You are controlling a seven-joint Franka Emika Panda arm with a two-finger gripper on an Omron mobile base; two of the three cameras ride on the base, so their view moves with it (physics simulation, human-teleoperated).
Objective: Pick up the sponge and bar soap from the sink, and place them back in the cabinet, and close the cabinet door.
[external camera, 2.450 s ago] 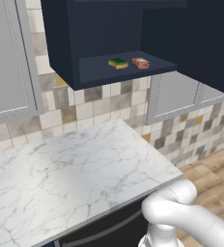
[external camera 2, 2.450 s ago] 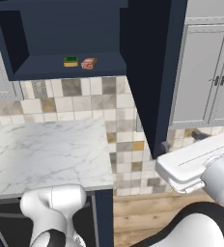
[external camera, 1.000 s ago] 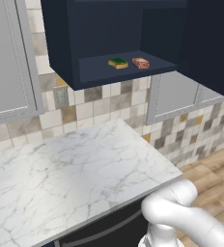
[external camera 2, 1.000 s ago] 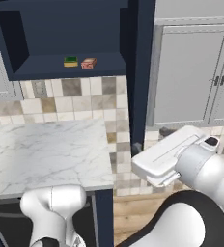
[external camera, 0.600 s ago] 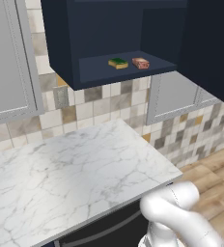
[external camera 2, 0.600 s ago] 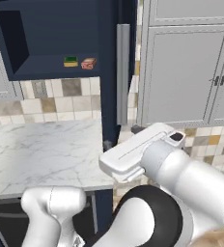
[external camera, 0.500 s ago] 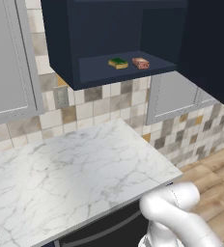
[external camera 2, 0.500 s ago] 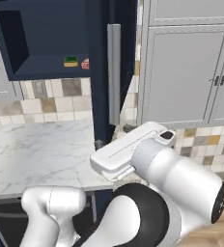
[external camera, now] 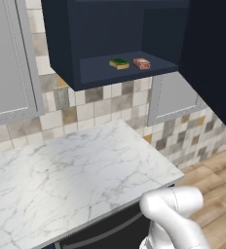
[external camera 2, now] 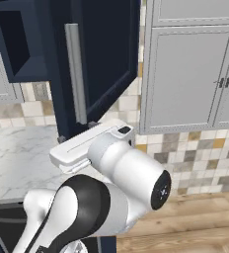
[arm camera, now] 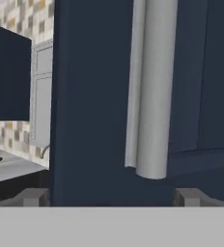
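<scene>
Navy cabinet door (external camera 2: pixel 104 54) has swung only part of the way shut since a moment ago, claw (arm camera: pixel 111 197) wide and empty behind it, sponge (external camera: pixel 119 63) and soap (external camera: pixel 141 63) shelved.

The cabinet (external camera: pixel 66 58) shelf carried the sponge (external camera: pixel 119 63) and the bar soap (external camera: pixel 141 63), side by side, slightly apart.

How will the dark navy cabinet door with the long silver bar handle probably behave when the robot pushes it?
The flat dark navy cabinet door looks like a rigid panel, so it should probably swing as one piece rather than bend. Its long silver bar handle looks smooth and round, so open jaws pressing there might slide. The door already stands partly swung, so a light push seems likely enough.
</scene>
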